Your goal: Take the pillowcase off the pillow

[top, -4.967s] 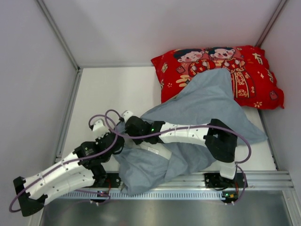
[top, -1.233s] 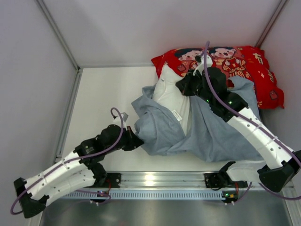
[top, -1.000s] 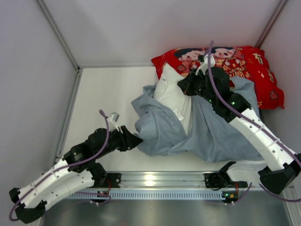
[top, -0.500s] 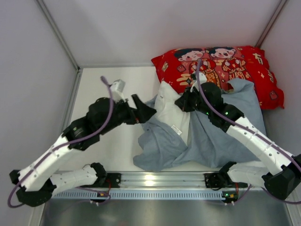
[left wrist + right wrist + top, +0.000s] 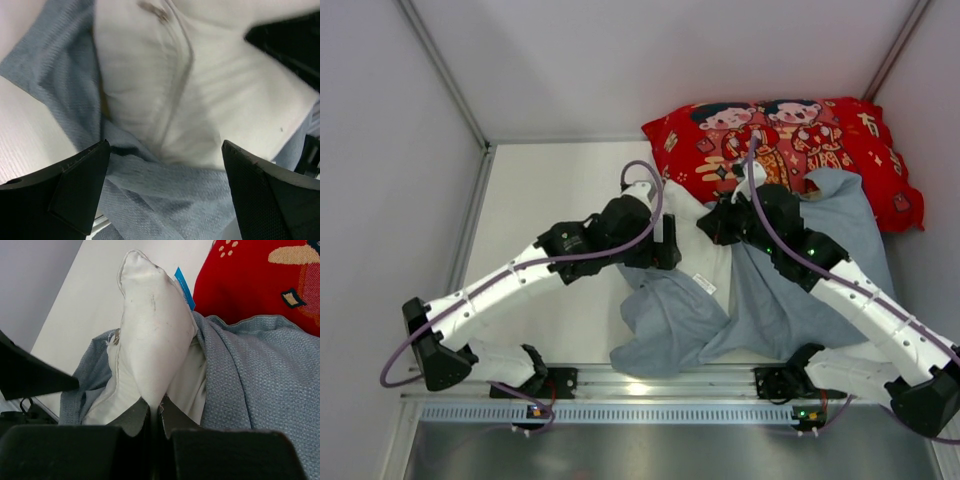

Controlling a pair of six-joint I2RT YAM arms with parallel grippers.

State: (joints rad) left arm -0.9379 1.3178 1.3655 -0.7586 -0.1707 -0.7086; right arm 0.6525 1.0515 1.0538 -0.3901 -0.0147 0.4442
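**Top view, centre.** The white pillow (image 5: pixel 700 260) lies half out of the blue-grey pillowcase (image 5: pixel 665 320). The case bunches below it toward the lower edge and spreads right, lapping the red cartoon-print pillow (image 5: pixel 790 140) at upper right.

The right fingers (image 5: pixel 147 417) are clenched on a fold of the bare pillow, whose corner stands up above them in the right wrist view. The left fingers (image 5: pixel 663 252) are spread wide and empty, hovering over the line where the case mouth meets white fabric.

I judge the step in hand to be taking hold of the case mouth. To do it well, I would bring the left fingers down on grey cloth alone, clear of the pillow's seam. I would then draw toward the lower frame against a firm right hold. Pinching both layers would only drag the pillow across the table (image 5: pixel 560 190).
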